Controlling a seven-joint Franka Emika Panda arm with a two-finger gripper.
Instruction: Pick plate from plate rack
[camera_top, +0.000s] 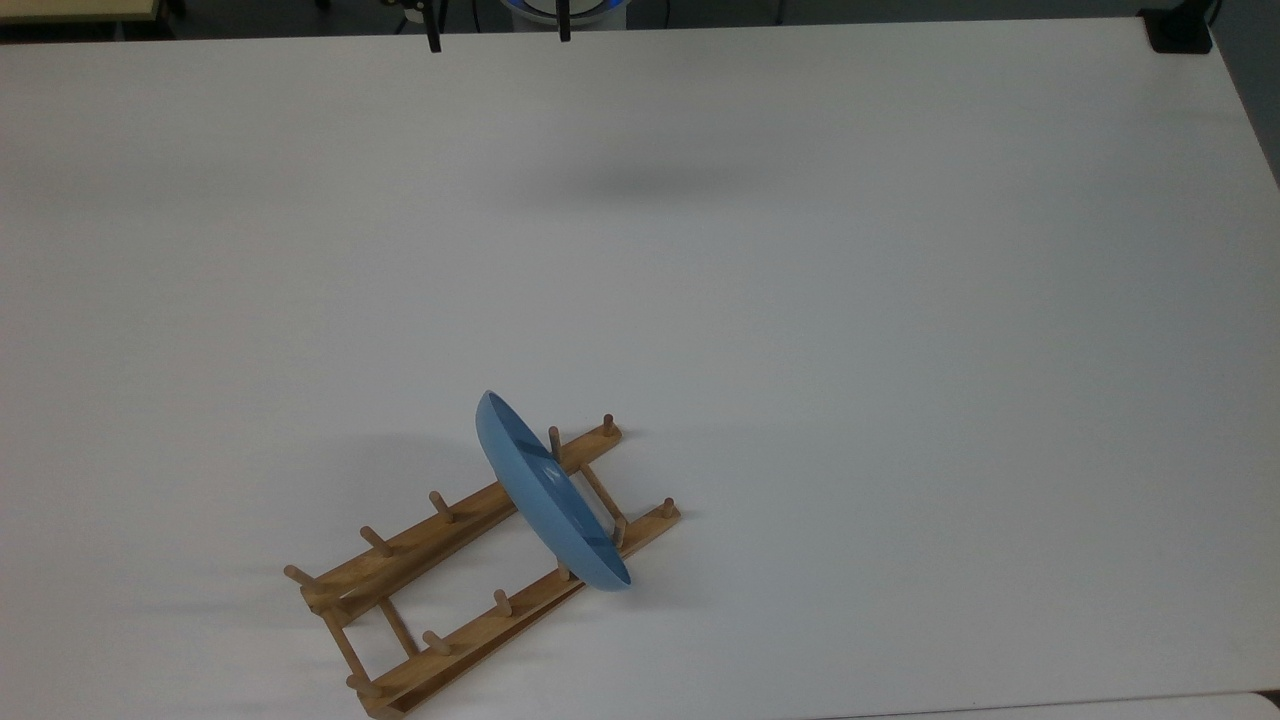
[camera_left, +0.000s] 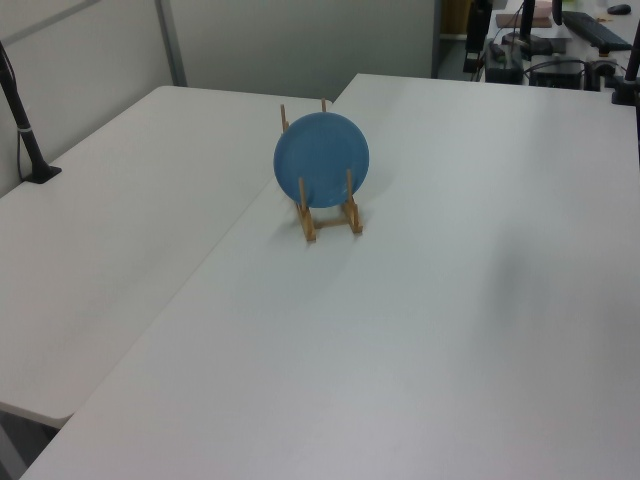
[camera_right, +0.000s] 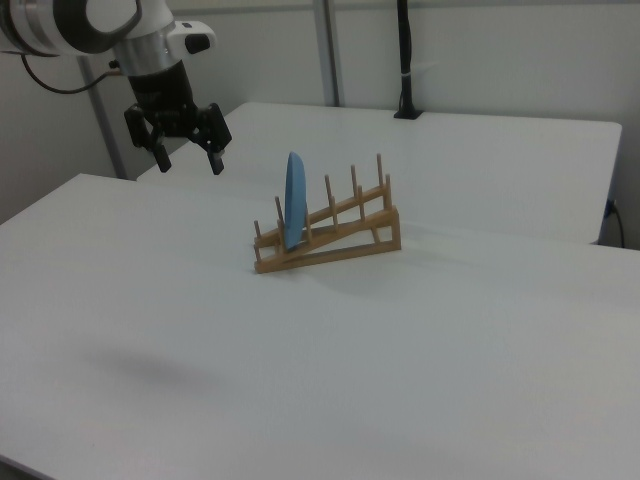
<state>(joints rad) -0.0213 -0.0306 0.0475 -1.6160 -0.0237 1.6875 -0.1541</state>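
Note:
A light-blue plate (camera_top: 548, 495) stands on edge between the pegs of the wooden plate rack (camera_top: 440, 575), near the rack's low end. The left view shows the plate (camera_left: 321, 159) face-on with the rack (camera_left: 332, 218) beneath it. In the right view the plate (camera_right: 293, 201) is seen edge-on in the rack (camera_right: 340, 235). My gripper (camera_right: 187, 155) hangs open in the air, up and to the right view's left of the plate, well apart from it. Its two fingertips (camera_top: 433, 40) reach in at the top view's upper edge.
A wide white table (camera_top: 800, 300) carries the rack. A second white table (camera_left: 120, 230) adjoins it behind the rack. A black post (camera_right: 405, 60) stands on that table. A black block (camera_top: 1180, 30) sits at the top view's upper right corner.

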